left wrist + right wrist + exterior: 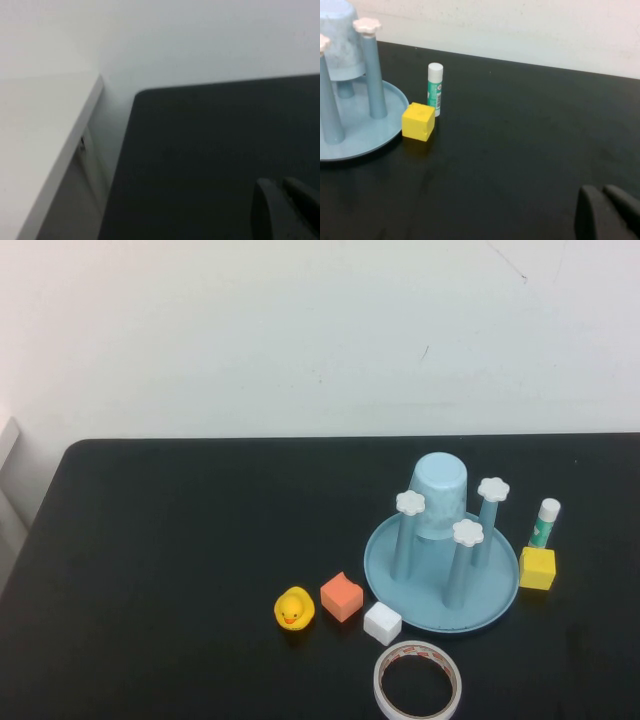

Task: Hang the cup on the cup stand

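The pale blue cup [438, 495] sits upside down over the rear post of the teal cup stand [500, 585], at the table's right. Three other posts with white flower caps stand free. Both also show in the right wrist view, the cup [340, 45] over the stand's dish [365, 135]. Neither arm appears in the high view. My right gripper [602, 192] is shut and empty, over bare table well to the right of the stand. My left gripper [282, 187] is shut and empty, over the table at its front left.
A yellow cube [537, 568] and a glue stick [545, 522] stand just right of the stand. A yellow duck [294, 609], orange cube [341, 596], white cube [382, 623] and white tape roll [417, 681] lie in front of it. A white ledge [45, 150] borders the table's left.
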